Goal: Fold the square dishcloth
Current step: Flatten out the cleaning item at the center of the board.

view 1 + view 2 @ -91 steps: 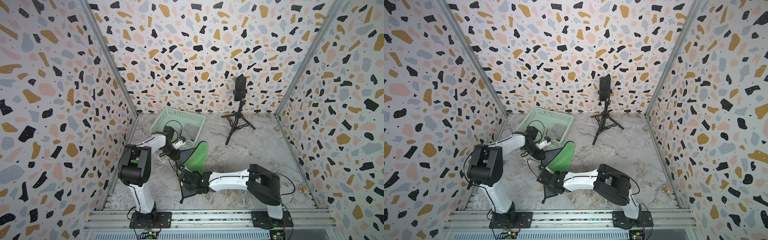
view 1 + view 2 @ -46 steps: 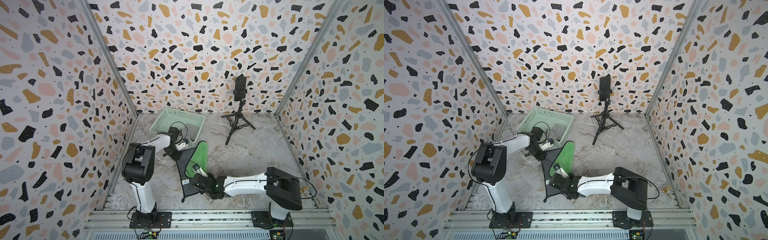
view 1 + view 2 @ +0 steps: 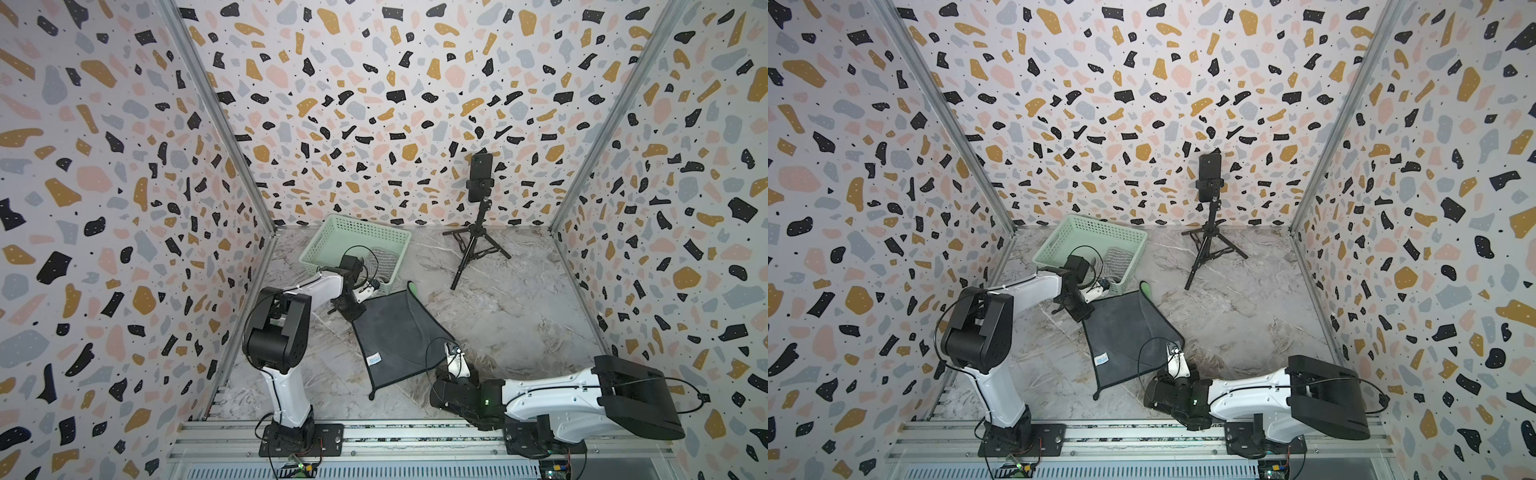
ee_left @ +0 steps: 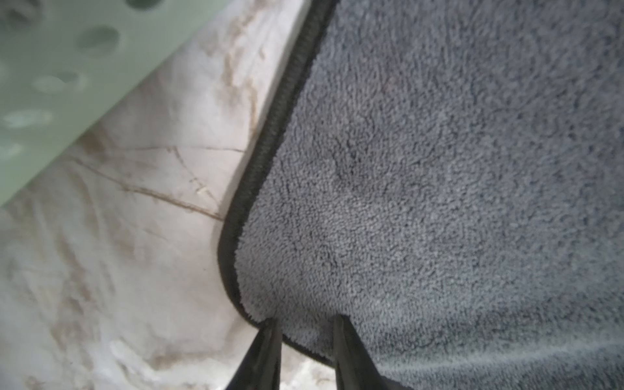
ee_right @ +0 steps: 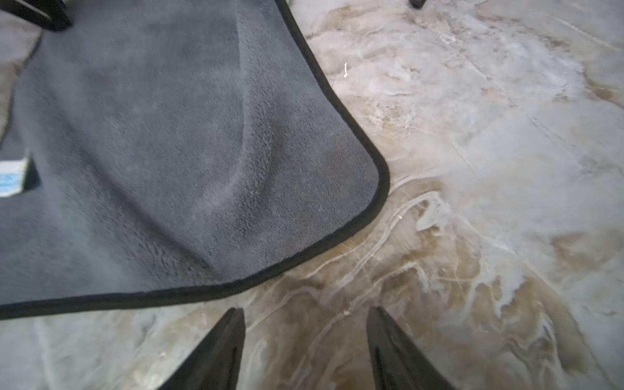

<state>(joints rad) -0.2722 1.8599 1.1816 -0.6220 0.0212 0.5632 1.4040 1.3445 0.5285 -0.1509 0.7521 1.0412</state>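
okay, my left gripper (image 4: 305, 324) is partly open at a corner of the dishcloth (image 3: 395, 328), the corner nearest the green basket (image 3: 322, 245). my right gripper (image 5: 305, 314) stands parted over the bare marble table (image 5: 472, 169), holding nothing, just short of the cloth's near black-edged corner. the dishcloth lies grey side up on the table between both arms, a green sliver curling at its far corner.
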